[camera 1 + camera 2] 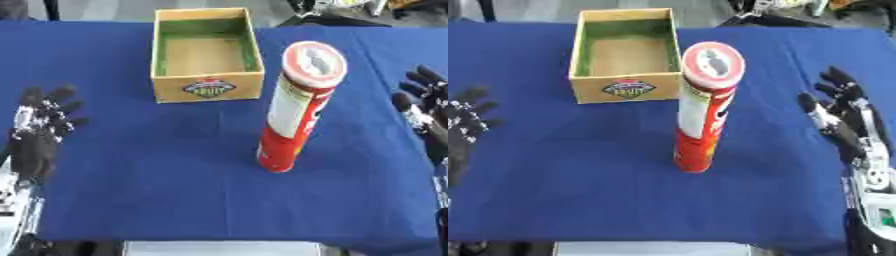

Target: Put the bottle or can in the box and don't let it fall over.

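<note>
A tall red and white can stands upright on the blue cloth, right of centre, its pale lid on top. Behind it to the left sits an open wooden box with green inner walls and a logo on its front face; nothing lies inside. My left hand hovers at the left edge, fingers straight and pointing up, well away from the can. At the right edge my right hand is likewise open, a short way to the right of the can, touching nothing.
The blue cloth covers the whole table, with bare stretches in front of the can and between can and box. A pale strip shows at the near edge. Dark clutter lies beyond the far right corner.
</note>
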Available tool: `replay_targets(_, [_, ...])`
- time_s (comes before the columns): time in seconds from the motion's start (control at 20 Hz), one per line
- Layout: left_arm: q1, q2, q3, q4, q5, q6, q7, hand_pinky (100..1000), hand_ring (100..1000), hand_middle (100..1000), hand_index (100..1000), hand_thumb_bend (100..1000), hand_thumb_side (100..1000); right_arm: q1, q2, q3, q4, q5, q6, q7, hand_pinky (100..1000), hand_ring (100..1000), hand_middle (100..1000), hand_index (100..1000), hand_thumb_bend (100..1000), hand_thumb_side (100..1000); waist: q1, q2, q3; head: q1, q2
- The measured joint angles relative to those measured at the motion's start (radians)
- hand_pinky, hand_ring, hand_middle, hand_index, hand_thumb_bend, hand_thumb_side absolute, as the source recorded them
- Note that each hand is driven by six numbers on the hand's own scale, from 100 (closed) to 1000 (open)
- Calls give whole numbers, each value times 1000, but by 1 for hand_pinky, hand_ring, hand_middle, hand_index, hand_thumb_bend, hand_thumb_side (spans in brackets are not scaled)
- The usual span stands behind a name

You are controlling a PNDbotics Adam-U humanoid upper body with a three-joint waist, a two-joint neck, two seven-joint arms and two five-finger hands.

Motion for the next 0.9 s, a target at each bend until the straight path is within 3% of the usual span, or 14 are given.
replay_targets(0.9, [0,0,0,1,0,2,-2,792,912,918,923,421,1000,-11,-1,17,11,1,2,33,801,893,881,942,668,414,0,-2,3,-1,0])
